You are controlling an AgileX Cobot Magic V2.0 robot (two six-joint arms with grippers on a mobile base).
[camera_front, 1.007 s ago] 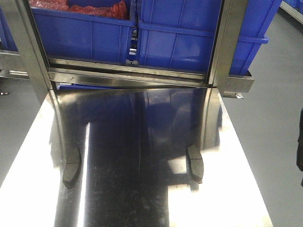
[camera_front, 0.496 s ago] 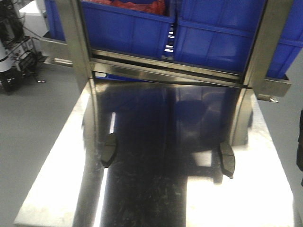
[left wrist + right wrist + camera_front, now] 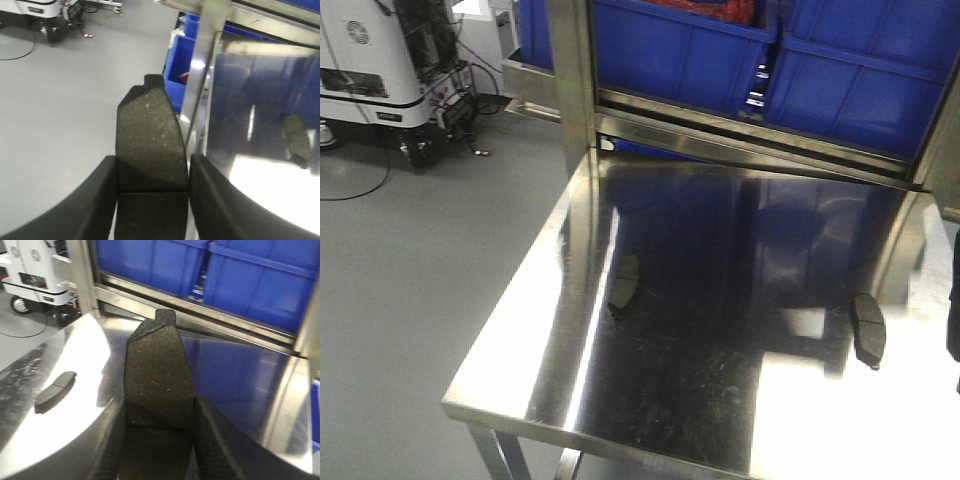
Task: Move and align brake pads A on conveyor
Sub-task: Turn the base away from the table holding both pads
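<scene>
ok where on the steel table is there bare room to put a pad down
Bare: the middle of the table between the left pad and right pad, and the strip along the near edge. Also bare: the back, in front of the frame and blue bins.

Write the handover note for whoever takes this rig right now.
Left gripper: shut on a pad.
Right gripper: shut on a second pad.
Two more pads lie apart on the steel table, one toward its left, one toward its right.
Conveyor: not in view.
Done: two pads gripped.
Left: set and align them on the conveyor, then fetch the table pair.
</scene>
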